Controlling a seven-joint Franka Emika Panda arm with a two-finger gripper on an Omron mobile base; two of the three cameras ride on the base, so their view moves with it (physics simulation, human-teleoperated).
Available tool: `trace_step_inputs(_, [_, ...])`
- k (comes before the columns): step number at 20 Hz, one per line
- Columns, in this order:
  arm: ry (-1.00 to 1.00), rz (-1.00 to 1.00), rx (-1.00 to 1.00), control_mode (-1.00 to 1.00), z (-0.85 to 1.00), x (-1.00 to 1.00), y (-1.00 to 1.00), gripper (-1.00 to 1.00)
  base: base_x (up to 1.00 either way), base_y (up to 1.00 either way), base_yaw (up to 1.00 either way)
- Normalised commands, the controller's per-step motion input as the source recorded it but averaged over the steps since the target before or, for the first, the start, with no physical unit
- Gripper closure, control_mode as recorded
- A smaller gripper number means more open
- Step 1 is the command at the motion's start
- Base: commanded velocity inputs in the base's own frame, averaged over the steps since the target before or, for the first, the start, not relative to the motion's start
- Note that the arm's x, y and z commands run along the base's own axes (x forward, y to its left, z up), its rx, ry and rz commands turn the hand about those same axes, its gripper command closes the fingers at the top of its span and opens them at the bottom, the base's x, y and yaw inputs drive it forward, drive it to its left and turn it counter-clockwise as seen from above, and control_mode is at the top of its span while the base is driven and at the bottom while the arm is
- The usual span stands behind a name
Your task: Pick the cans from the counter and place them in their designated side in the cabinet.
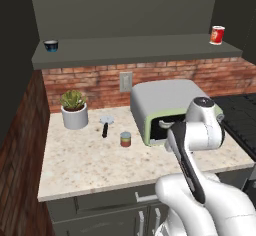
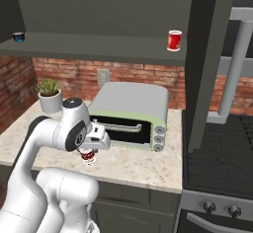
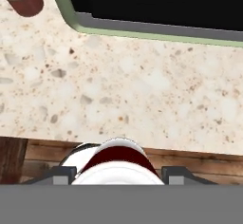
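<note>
Hand [image 2: 89, 154]: pinching the dark red and white can [image 2: 88, 157], lifted above the surface's [image 1: 90, 165] near edge, in front of the toaster oven [image 1: 162, 105].
Second can [image 1: 125, 139]: upright on the surface, left of the oven, near the pizza cutter [image 1: 106, 125].
Cabinet shelf [image 1: 135, 50]: brighter red can [image 1: 217, 35] far right, blue bowl [image 1: 51, 45] far left.
</note>
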Motion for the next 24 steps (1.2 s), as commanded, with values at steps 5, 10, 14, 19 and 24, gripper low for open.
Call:
trace_step_inputs(5, [-0.05, 0.0, -0.03, -1.0, 0.47, -0.27, -0.11, 1.0, 0.0, 0.0, 0.0])
trace_step_inputs(10, [-0.09, 0.01, -0.01, -1.0, 0.54, -0.17, -0.12, 1.0, 0.0, 0.0, 0.0])
trace_step_inputs(14, [-0.09, 0.0, 0.0, -1.0, 0.54, -0.07, -0.06, 1.0, 0.0, 0.0, 0.0])
trace_step_inputs(19, [-0.1, 0.01, 0.0, -1.0, 0.45, -0.01, -0.01, 1.0, 0.0, 0.0, 0.0])
trace_step_inputs(24, [-0.11, 0.01, -0.01, -1.0, 0.37, 0.0, -0.01, 1.0, 0.0, 0.0, 0.0])
